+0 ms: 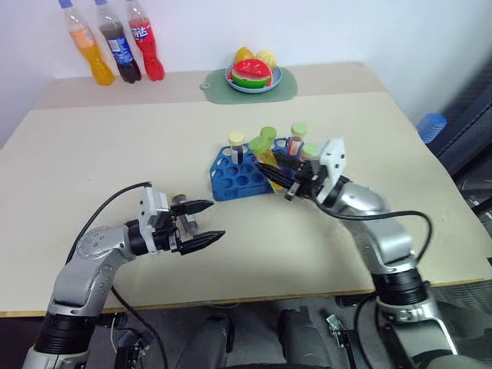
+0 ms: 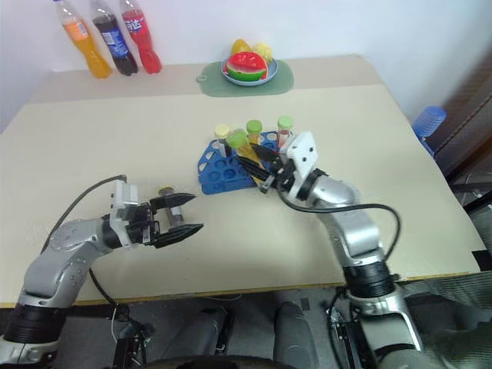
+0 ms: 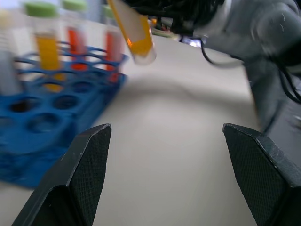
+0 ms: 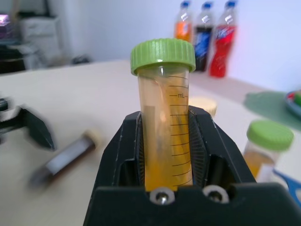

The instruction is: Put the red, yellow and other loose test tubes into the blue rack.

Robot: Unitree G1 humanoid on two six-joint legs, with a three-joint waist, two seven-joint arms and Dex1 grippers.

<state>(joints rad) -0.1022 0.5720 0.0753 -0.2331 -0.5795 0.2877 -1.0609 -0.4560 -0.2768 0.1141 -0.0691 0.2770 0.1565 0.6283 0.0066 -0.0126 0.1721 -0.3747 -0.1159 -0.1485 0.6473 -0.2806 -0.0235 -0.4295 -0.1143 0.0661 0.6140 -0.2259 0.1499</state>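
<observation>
Yellow liquid fills the tube [image 4: 165, 127] I have pinched in the right gripper [image 1: 288, 181], its jaws closed around the clear body just below the green cap, the tube held above the near edge of the blue rack [image 1: 238, 173]. From the left wrist view its rounded bottom end hangs in the air, tilted, beside the rack's front corner and not yet over any hole.

To seat it well I judge I need to bring the tube upright first, since at this slant the tip would catch a rim instead of dropping in. Then I would line the tip over one of the front holes near me that look free; the rows behind already carry capped tubes, and I want to stay clear of those caps. I would lower slowly and let go only once the tube's weight is on the rack, because the rack looks light and a sideways push could slide it across the tabletop [image 1: 115, 154].

The left gripper [image 1: 198, 224] hangs with its jaws wide apart and nothing between them, well to the left of the rack. A dark brown tube [image 4: 66, 157] with a cream cap lies flat on the tabletop close by those jaws, so that one looks like the next job for the left arm.
</observation>
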